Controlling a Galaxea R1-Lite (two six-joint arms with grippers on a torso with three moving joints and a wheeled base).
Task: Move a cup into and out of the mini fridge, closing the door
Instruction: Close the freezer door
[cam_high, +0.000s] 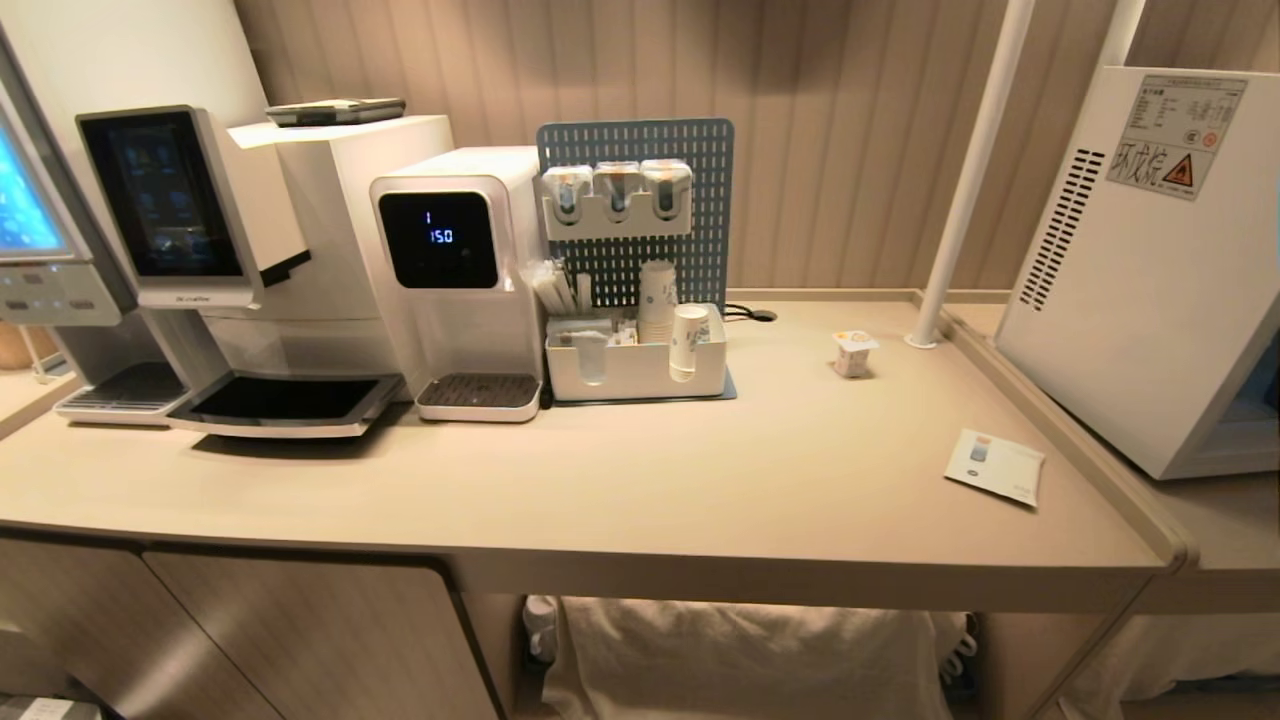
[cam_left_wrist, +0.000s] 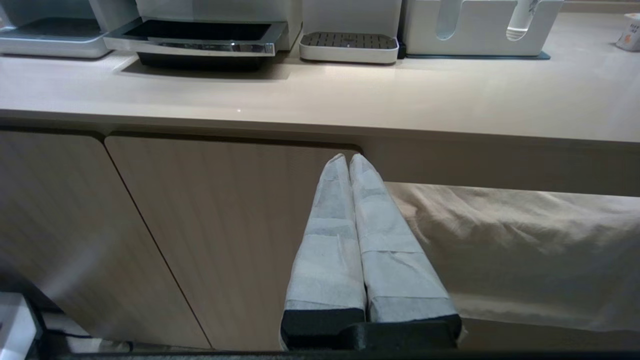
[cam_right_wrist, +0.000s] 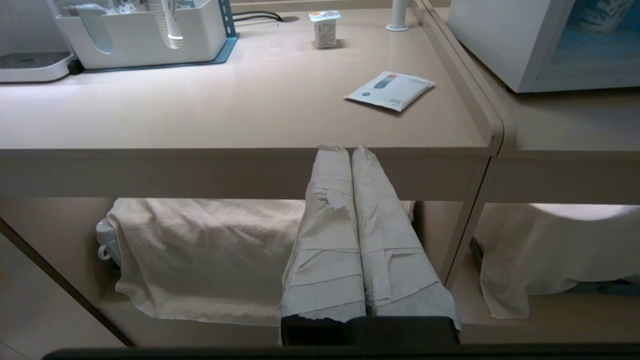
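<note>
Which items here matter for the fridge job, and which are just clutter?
Job: cup standing on the counter; mini fridge at the right.
Lying about: flat sachet, paper cups in the organiser, coffee machine, water dispenser.

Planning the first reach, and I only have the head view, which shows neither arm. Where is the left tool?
Observer: The left tool is shut. It sits below the counter edge, pointing at the cabinet door.
Operator: And the right one?
Observer: The right tool is shut too, low in front of the counter's front edge. The cup stands on the counter ahead of it, farther back than the sachet.
</note>
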